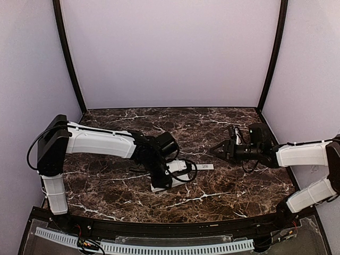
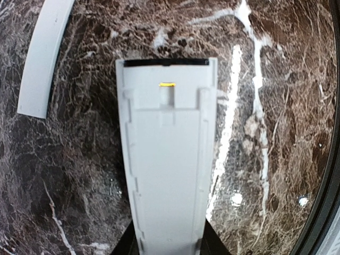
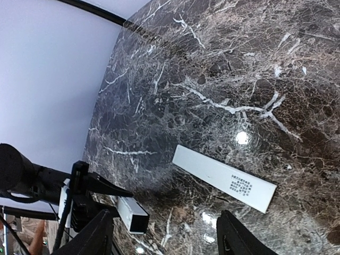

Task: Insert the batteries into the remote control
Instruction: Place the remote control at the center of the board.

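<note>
My left gripper (image 1: 161, 179) is shut on the white remote control (image 2: 167, 159), its black fingers (image 2: 212, 245) pressed on both long sides. The remote's back faces the left wrist camera, showing the narrow recess with a small yellow mark near the dark end (image 3: 133, 217). That end tilts up away from the marble table (image 1: 223, 186). The batteries are out of view. My right gripper (image 1: 217, 150) hangs open over the table, right of the remote, with nothing between its fingers (image 3: 239, 238).
A thin flat white cover strip (image 3: 223, 178) with small printed text lies on the marble between the two grippers, also seen as the strip (image 1: 204, 167) and the strip (image 2: 45, 58). Lilac walls with black corner posts enclose the table.
</note>
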Controlling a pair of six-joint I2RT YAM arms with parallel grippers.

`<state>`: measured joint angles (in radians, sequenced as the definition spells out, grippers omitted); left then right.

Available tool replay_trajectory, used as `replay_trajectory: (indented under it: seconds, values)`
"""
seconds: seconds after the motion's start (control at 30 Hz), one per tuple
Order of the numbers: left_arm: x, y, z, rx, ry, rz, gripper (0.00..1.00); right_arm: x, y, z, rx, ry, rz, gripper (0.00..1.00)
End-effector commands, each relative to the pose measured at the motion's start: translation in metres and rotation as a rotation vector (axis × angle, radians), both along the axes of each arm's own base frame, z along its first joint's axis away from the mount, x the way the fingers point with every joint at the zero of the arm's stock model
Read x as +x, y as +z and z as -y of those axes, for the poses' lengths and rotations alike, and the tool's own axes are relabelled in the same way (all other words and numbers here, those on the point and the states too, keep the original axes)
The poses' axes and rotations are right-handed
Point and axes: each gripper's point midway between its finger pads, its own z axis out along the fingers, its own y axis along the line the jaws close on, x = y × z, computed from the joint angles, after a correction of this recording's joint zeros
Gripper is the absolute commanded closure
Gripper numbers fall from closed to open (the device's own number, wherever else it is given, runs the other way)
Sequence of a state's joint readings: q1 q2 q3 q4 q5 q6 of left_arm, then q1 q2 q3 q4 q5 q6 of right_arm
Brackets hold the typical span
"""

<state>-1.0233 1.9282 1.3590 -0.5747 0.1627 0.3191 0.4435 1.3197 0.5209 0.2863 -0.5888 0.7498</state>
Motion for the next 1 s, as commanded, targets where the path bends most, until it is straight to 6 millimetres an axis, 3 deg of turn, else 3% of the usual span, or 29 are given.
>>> replay_trajectory:
  seconds: [0.0,0.27,0.47,0.73,0.8,0.97]
  values:
    - [-0.005,0.000,-0.013,0.082,-0.065,-0.007,0.81,0.002,-0.010,0.003,-0.050,0.046,0.000,0.38]
    - [-0.010,-0.015,-0.016,0.140,-0.112,-0.020,0.79,0.004,-0.050,0.008,-0.128,0.066,-0.101,0.42]
    - [-0.014,-0.026,-0.023,0.195,-0.133,-0.018,0.76,0.009,-0.054,0.010,-0.157,0.059,-0.099,0.43]
    - [-0.013,-0.028,-0.024,0.221,-0.137,-0.017,0.52,0.011,-0.060,0.015,-0.199,0.054,-0.097,0.45]
    - [-0.012,-0.024,-0.022,0.211,-0.133,-0.014,0.44,0.012,-0.062,0.017,-0.218,0.054,-0.094,0.49]
    - [-0.006,0.000,-0.009,0.116,-0.102,0.021,0.36,0.014,-0.070,0.019,-0.249,0.059,-0.100,0.67]
